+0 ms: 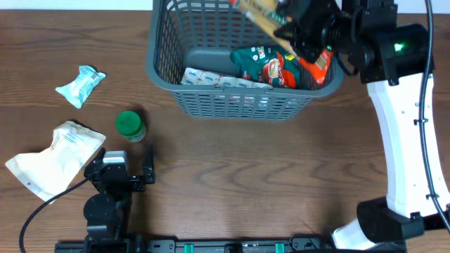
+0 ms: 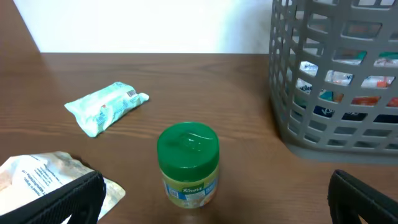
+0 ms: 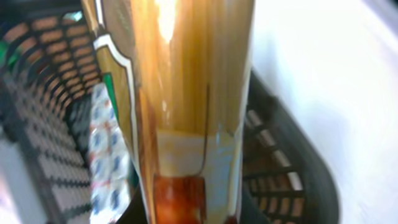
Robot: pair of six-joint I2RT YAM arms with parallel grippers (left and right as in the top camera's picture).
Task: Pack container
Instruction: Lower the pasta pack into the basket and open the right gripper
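Overhead: packet (image 1: 257,11) in R hand (image 1: 287,31)

We see a dark brown wood-grain table (image 1: 246,176). On it stands the grey lattice container (image 1: 232,105), at the far edge. To its left lies a pale teal packet (image 1: 80,84). Nearer to us a green-lidded jar (image 1: 130,126) stands upright, and a crumpled white pouch (image 1: 53,158) lies left of the jar.
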